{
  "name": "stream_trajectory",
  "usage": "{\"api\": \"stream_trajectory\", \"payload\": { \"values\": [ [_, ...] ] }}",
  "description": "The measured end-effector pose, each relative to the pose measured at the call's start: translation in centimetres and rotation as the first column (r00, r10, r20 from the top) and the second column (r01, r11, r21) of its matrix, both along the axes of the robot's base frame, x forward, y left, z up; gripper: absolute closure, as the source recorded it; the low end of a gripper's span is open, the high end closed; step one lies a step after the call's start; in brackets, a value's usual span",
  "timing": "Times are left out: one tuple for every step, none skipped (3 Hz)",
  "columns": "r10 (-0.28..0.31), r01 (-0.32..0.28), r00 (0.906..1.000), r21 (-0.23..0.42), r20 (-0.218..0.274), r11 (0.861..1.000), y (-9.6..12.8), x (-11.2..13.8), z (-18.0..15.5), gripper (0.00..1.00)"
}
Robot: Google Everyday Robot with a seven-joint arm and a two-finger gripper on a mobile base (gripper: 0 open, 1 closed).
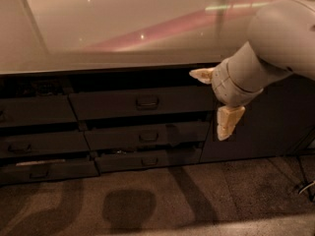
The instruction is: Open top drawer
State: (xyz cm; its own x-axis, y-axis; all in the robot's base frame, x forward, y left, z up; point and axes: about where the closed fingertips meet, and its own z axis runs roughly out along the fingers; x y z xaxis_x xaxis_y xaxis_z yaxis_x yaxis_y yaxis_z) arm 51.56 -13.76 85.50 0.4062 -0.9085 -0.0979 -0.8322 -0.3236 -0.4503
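Both cream fingers (229, 123) stand wide apart, gripping nothing: one points left along the underside of the countertop edge, the other hangs downward. The gripper (207, 105) sits at the right end of the drawer bank, just below the glossy pale countertop (123, 28), carried by a pale grey arm (280, 38) that enters from the upper right. The downward finger hangs in front of the seam between the drawers and the dark cabinet door (275, 127); whether it touches either cannot be told.

To the gripper's left is the top drawer (108, 104), the widest dark front of the middle column, directly under the counter with a dark gap above it. Its small loop handle (146, 102) sits at the centre of the front, well apart from both fingers. Below it are two narrower drawer fronts (147, 136), stacked and stepped inward. More dark drawers (39, 141) fill the left column. A mottled carpet (197, 200) covers the floor, and a thin cable (302, 186) lies at its right edge.
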Motion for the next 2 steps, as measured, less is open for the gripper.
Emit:
{"api": "stream_trajectory", "payload": {
  "values": [
    [0.001, -0.001, 1.0000, 0.002, 0.002, 1.000, 0.0, 0.0, 0.0, 0.00],
    [-0.014, 0.014, 0.9998, 0.003, -0.013, 1.000, -0.4, 1.1, -0.7, 0.00]
  ]
}}
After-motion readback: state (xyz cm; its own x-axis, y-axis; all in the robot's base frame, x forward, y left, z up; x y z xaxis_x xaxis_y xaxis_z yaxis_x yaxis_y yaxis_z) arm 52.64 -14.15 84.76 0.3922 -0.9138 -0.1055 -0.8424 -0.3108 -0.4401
